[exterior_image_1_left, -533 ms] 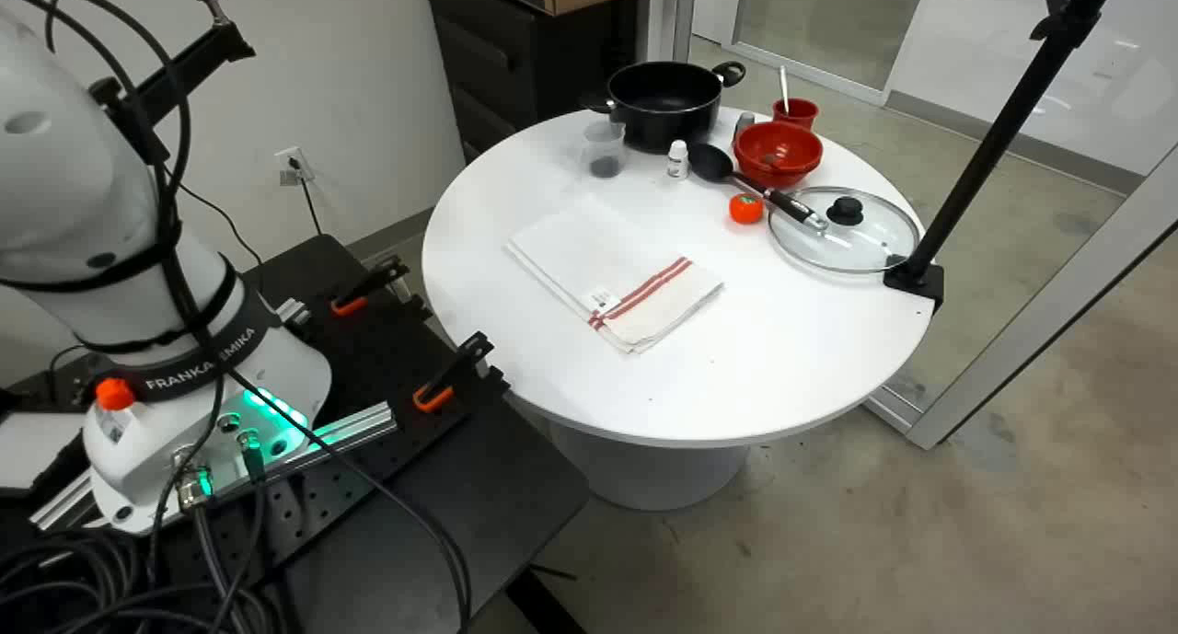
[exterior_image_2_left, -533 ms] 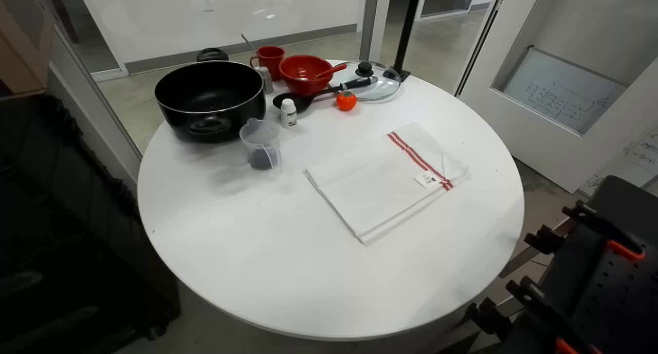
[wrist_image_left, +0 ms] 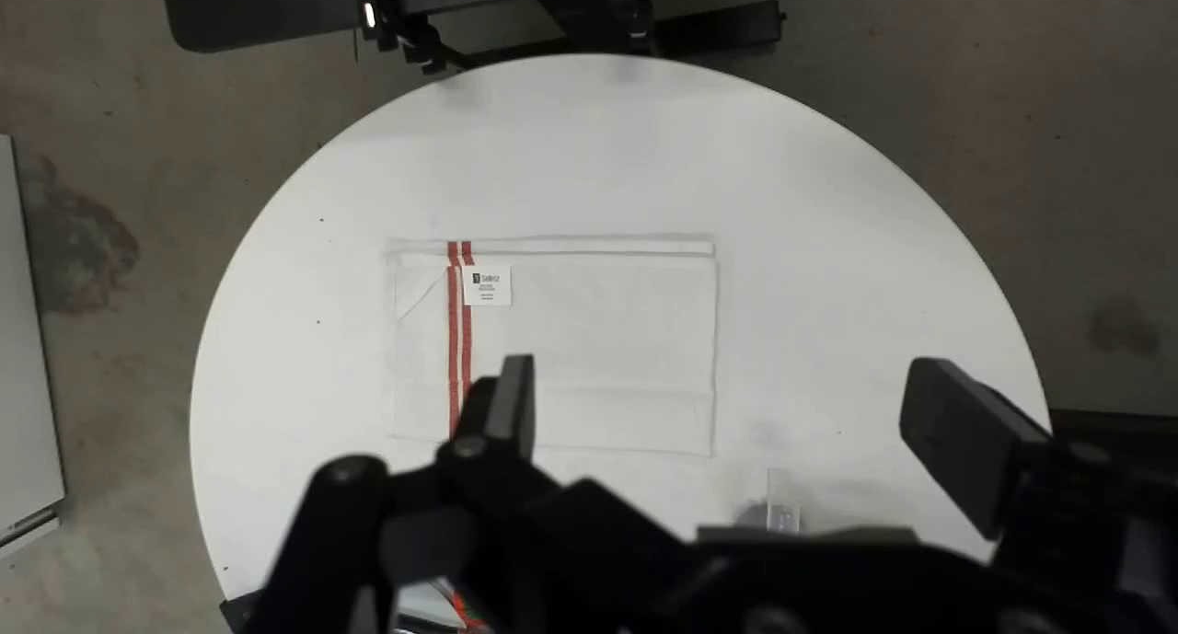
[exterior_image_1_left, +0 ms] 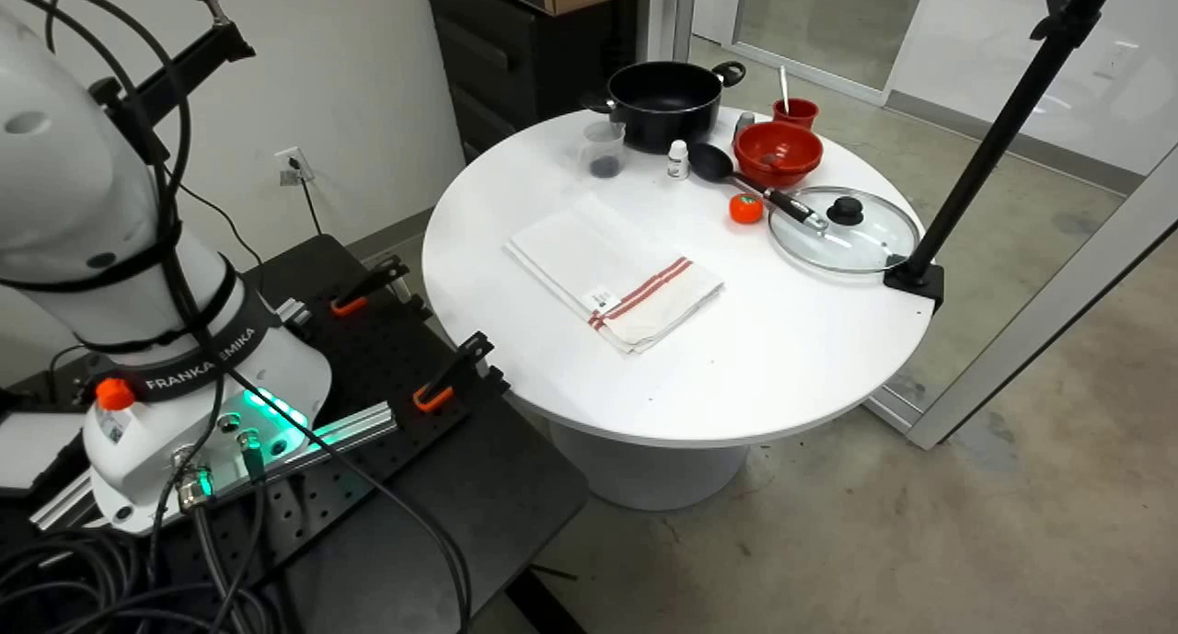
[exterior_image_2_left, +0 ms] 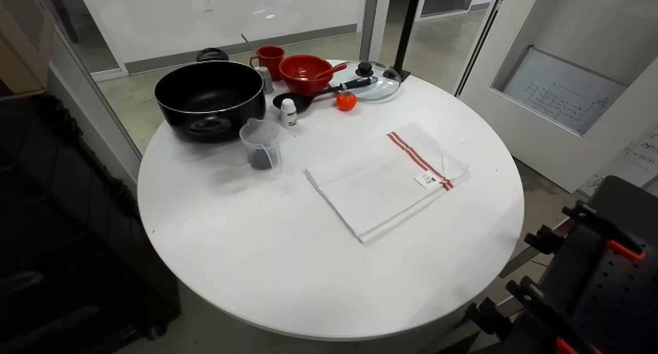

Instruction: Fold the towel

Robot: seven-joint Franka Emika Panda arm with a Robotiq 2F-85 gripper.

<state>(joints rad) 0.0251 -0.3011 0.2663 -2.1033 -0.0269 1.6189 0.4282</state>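
White rectangular cloth towel [wrist_image_left: 598, 330], thin, two narrow red stripes [wrist_image_left: 467, 330] running across near one short end: lies flat on the white round worktop [exterior_image_2_left: 282, 272]. Along one long side, edges of more than one layer show. Small white printed label [wrist_image_left: 487, 285] just beside the stripes. Diagonal line across one corner at the striped end; crease or loose edge, cannot tell.

Black two-fingered tool [wrist_image_left: 722, 386]: seen in the wrist view, above the worktop. Fingers [wrist_image_left: 957, 441] spread wide apart, nothing held. Both exterior views show the towel lying untouched.

Other items on the worktop, well to one side:
- Black round pot [exterior_image_1_left: 667, 128], upright; clear plastic cup [exterior_image_2_left: 260, 141], dark at the bottom, near it.
- Small white bottle [exterior_image_2_left: 288, 115], upright, between the cup and the head of a black long-handled spoon [exterior_image_1_left: 710, 162].
- Spoon handle lies over the rim of a round glass lid [exterior_image_1_left: 851, 238] with black knob.
- Round orange-red tomato [exterior_image_2_left: 346, 100] just beside the spoon handle; contact cannot be told.
- Red round bowl [exterior_image_2_left: 303, 87], red-handled utensil [exterior_image_2_left: 333, 70] leaning in it.
- Red mug [exterior_image_2_left: 271, 66] near the bowl, holding a tilted utensil.
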